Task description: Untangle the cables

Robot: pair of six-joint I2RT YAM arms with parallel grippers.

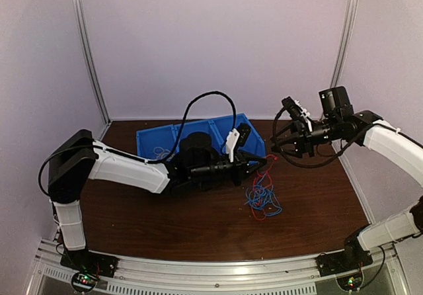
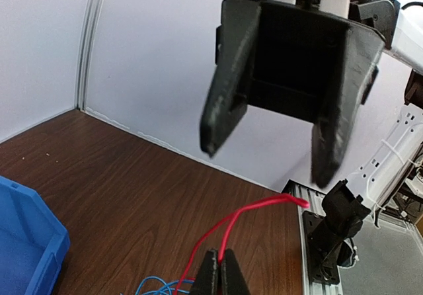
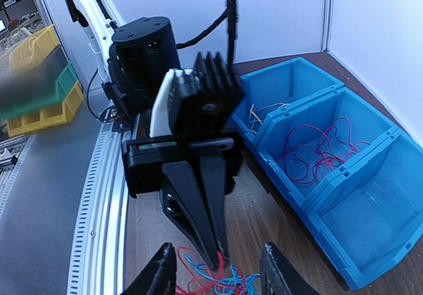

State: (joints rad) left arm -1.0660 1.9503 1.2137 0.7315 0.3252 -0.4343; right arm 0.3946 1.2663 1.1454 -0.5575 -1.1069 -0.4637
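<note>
My left pincer (image 2: 219, 268) is pressed shut on a red cable (image 2: 291, 200). The jaws meet with no gap, and the strand rises from between them, arcs to the right and ends free in the air. In the overhead view this pincer is lifted above the surface (image 2: 132, 189), a little right of centre and just in front of the right end of the blue bin (image 3: 327, 239).

My right pincer (image 2: 268, 161) stands wide, holding nothing. Its two dark fingers (image 2: 218, 116) are spread well apart, and it faces my left pincer from the far right, close to it but not touching. The free end of the red cable lies below its fingertips, clear of both of them.

Beneath my left pincer, a heap of red and blue cables (image 1: 263, 199) lies on the surface right of centre, nearer than the bin and apart from it. The strands loop over one another. The held red cable runs down towards this heap, and blue loops show just beside it low in my left wrist view.

The bin sits at the far middle of the surface and has three compartments in a row. The left one holds a few yellow cables (image 3: 264, 112), and the middle one holds a loose tangle of red cables (image 3: 317, 153).
</note>
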